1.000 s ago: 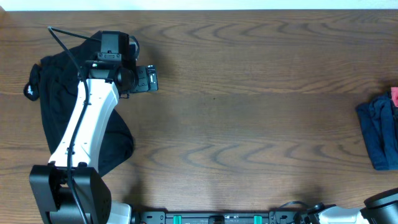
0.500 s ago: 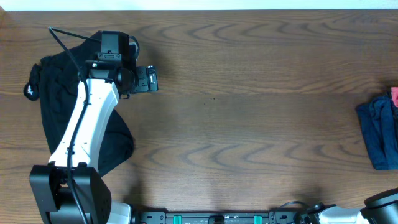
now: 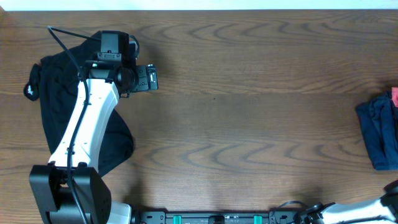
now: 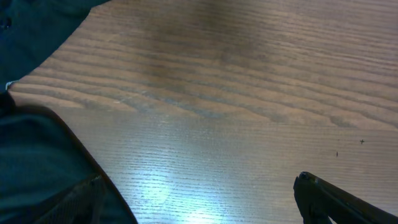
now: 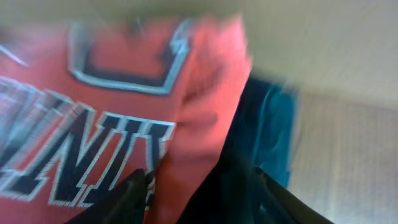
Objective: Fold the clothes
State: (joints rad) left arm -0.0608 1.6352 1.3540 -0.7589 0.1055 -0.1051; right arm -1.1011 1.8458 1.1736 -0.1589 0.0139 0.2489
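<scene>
**Asker:** Where does the work lie?

**Me:** On the broad brown wood-grain table point(image 3: 249, 124). The biggest piece is the crumpled black garment point(image 3: 53, 93) at the far left. It is heaped rather than spread, and my white left arm point(image 3: 87, 124) reaches across it.

**Asker:** And the other clothes?

**Me:** A folded dark navy cloth point(image 3: 378, 134) sits at the right edge, well apart from the black garment. My right wrist camera is badly blurred. It shows a red jersey with blue-and-white lettering point(image 5: 93, 112) beside a teal cloth point(image 5: 267, 124), but I cannot say where on the table those lie.

**Asker:** What are your fingers doing?

**Me:** My left gripper point(image 4: 198, 183) hovers just right of the black garment's edge. Its fingers are spread wide over bare wood with nothing between them. My right gripper point(image 5: 199, 180) shows two dark tips over fabric, and through the blur I cannot tell whether they pinch anything.

**Asker:** Which step is this, and how do you do it well?

**Me:** I judge that folding the black garment has not begun, because it needs flattening first. I should keep the left gripper still and grip the folded pile at the right edge with the right gripper. There I should grip all the layers together rather than a single one, then move the pile slowly. The risk is catching only the top layer and pulling the pile apart.
</scene>
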